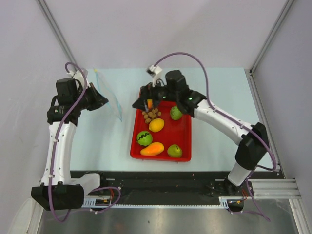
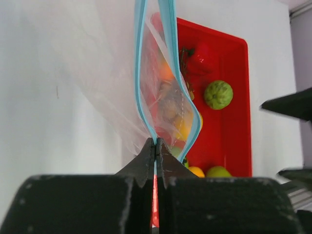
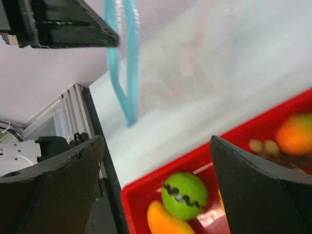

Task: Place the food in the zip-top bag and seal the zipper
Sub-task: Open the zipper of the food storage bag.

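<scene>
Your red rectangular tray [image 1: 184, 131] sits mid-worktop [image 1: 105, 144] and holds all the fruit you can count. There is a cluster of small brown nuts [image 1: 151, 114], a yellow lemon [image 1: 156, 125], a green round fruit with a dark squiggle [image 1: 144, 138] and an orange-green mango [image 1: 152, 149]. A plain green fruit [image 1: 176, 113] lies by the right wall and another green one [image 1: 175, 150] at the near right corner.

The clear floppy zip-top bag [image 1: 109, 97] hangs just left of the tray, off the worktop. Your left pincer [image 2: 156, 144] is pressed together on its edge. The two halves of the light-blue zipper strip [image 2: 139, 73] stand parted, so the mouth gapes.

Your right pincer [image 3: 157, 141] is spread wide over the tray's far left corner, with nothing between its fingers.

An orange bit [image 1: 149, 103] under that pincer is half covered, and you cannot tell what it is. In the left wrist view, fruit colours smear through the bag film, and whether they lie inside or behind it is unclear.
</scene>
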`<state>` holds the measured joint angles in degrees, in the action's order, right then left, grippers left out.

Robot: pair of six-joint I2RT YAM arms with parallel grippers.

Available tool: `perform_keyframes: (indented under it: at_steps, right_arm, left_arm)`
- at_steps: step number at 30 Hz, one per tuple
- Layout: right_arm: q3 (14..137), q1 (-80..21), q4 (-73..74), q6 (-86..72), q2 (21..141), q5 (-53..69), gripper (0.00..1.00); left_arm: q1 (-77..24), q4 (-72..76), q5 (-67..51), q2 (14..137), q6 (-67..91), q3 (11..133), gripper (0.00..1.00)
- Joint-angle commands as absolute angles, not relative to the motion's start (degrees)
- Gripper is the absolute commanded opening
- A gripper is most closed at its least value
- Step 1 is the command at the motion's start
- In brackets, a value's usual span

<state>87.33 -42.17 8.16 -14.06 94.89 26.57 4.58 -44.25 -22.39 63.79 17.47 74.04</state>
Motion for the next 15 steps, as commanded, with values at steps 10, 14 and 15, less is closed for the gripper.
perform_keyframes:
  at_steps: [10,14,15]
  right_arm:
    - [102.29,-52.20,0.53,-12.75,106.87,18.12,0.92]
    - [106.87,-53.78,1.22,-8.90,111.00,14.34,0.87]
    - [107.66,-54.14,1.84,-8.09,111.96,13.37,0.86]
  left_arm:
    - [0.44,-46.76,-16.26,61.61,23.30,72.07,0.00]
    - [0.53,-47.20,-17.75,60.65,22.59,71.63,0.00]
    - [0.53,-47.11,-18.28,60.12,22.33,71.54,0.00]
